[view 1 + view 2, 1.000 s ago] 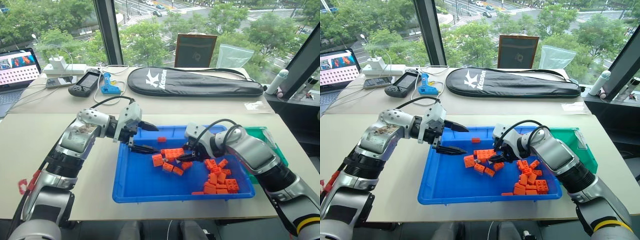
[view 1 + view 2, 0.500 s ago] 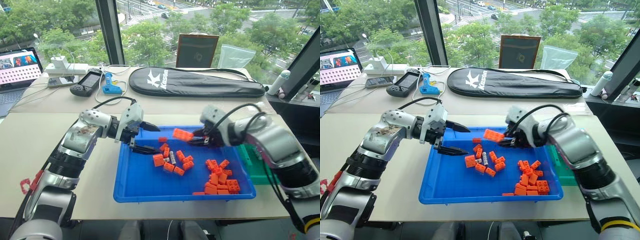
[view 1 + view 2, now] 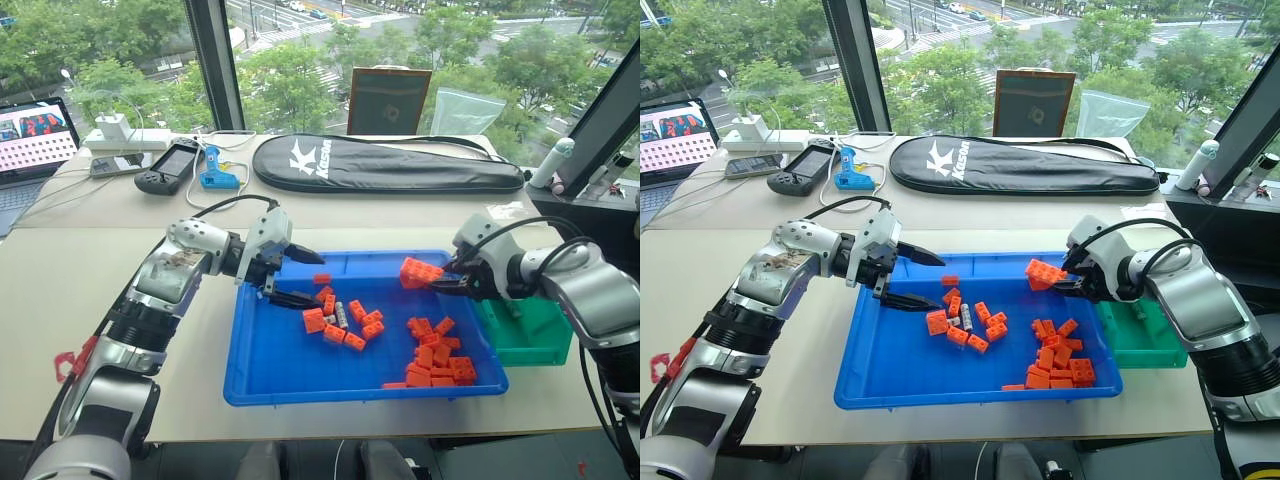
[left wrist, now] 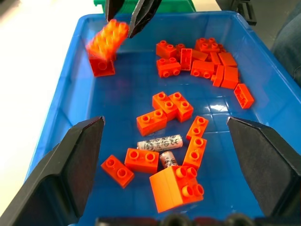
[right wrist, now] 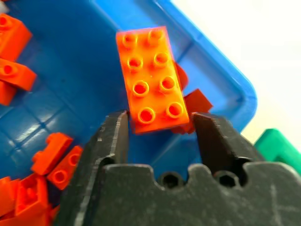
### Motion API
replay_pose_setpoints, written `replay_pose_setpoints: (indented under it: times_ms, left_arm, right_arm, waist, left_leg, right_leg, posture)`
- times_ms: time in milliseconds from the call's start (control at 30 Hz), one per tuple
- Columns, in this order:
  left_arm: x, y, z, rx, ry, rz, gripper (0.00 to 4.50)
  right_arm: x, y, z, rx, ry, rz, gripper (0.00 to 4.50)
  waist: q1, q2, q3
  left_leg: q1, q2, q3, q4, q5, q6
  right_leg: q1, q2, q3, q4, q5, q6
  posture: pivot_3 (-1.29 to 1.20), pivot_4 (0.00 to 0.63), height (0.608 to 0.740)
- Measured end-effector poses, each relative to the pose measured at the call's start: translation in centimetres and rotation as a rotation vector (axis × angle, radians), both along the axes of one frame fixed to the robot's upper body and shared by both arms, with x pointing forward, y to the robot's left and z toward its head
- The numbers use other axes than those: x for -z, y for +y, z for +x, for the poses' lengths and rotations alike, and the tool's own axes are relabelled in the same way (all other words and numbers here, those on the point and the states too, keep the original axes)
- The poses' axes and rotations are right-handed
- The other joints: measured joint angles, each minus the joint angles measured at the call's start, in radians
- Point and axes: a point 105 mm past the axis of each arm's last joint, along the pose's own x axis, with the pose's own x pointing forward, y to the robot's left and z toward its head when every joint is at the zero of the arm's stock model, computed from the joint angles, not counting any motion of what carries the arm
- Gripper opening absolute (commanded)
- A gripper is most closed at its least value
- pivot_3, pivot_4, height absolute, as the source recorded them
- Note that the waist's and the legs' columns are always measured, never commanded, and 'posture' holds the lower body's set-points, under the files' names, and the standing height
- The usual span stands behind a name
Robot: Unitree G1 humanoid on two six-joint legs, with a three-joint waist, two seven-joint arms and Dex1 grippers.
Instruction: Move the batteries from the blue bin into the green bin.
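The right end effector has risen out of the brick pile and swung toward the green bin, carrying a large orange brick with it. A second ago it was down among the bricks mid-tray. Now its fingers stand apart on either side of the brick, which looks blurred and loose in the left wrist view, so it seems to be letting go over the blue bin's far corner. I judge this as clearing clutter, not a transfer.

Lifting that brick has uncovered the batteries: two silver cylinders lie among small orange bricks just ahead of the left end effector, between its wide-open, empty fingers. That end effector has kept its place at the tray's far-left rim. No battery shows in the green bin, which sits just beyond the right end effector on the counter.
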Motion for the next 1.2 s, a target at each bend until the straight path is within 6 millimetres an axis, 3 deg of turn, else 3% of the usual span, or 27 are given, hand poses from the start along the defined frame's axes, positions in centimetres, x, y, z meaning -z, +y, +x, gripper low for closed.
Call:
replay_pose_setpoints:
  times_ms: [67,200,400,467,667,933,1200]
  left_arm:
    - [0.0,0.0,0.0,-0.001,0.004,0.001,4.50]
    - [0.1,0.2,0.1,-0.002,0.007,0.006,4.50]
    - [0.0,0.8,0.1,-0.012,0.003,0.025,4.50]
    - [-0.1,1.1,0.2,-0.019,0.001,0.031,4.50]
    - [-0.3,1.6,0.0,-0.026,-0.011,0.050,4.50]
    - [0.0,1.4,-0.7,-0.020,0.002,0.051,4.50]
    - [-0.3,1.4,-1.0,-0.010,-0.007,0.052,4.50]
  right_arm:
    - [0.0,0.2,0.0,-0.002,-0.006,0.002,4.44]
    - [-0.6,1.6,-0.3,-0.040,-0.015,0.033,4.44]
    - [-1.9,7.2,-2.2,-0.273,-0.020,0.150,4.44]
    - [-1.5,9.0,-2.9,-0.333,0.013,0.183,4.44]
    - [0.8,11.7,-2.9,-0.397,0.097,0.166,4.44]
    - [2.8,10.8,-1.3,-0.288,0.134,0.070,4.44]
    - [4.4,11.7,-1.4,-0.273,0.178,0.047,2.04]
  waist:
    - [0.001,0.000,0.000]
    - [-0.001,0.000,0.000]
    - [-0.003,0.000,0.000]
    - [0.000,0.000,0.000]
    - [0.002,0.000,0.000]
    - [0.002,0.000,0.000]
    - [0.000,0.000,0.000]
  left_leg:
    - [0.000,0.000,0.000,0.000,0.000,0.000]
    - [0.000,0.000,0.000,0.000,0.000,0.000]
    - [0.000,0.001,-0.001,0.000,0.000,0.000]
    - [0.000,0.000,-0.001,0.000,0.000,0.000]
    - [0.000,0.000,-0.001,0.000,0.000,0.000]
    - [0.000,0.000,0.000,0.000,0.000,0.000]
    - [0.000,0.001,-0.001,0.000,0.000,0.000]
  right_leg:
    - [0.000,0.000,0.000,0.000,0.000,0.000]
    - [0.000,0.000,0.000,0.000,0.000,0.000]
    - [0.000,0.001,0.000,0.000,0.000,0.000]
    - [0.000,0.001,0.000,0.000,0.000,0.000]
    - [0.000,0.000,0.000,0.000,0.000,0.000]
    - [0.000,0.000,0.000,0.001,0.000,0.000]
    - [-0.001,0.001,0.000,0.001,0.000,0.000]
  posture:
    - [0.00,0.150,0.734]
    - [0.00,0.150,0.734]
    - [0.00,0.150,0.734]
    - [0.00,0.150,0.734]
    - [0.00,0.150,0.734]
    - [0.00,0.150,0.734]
    - [0.00,0.150,0.734]
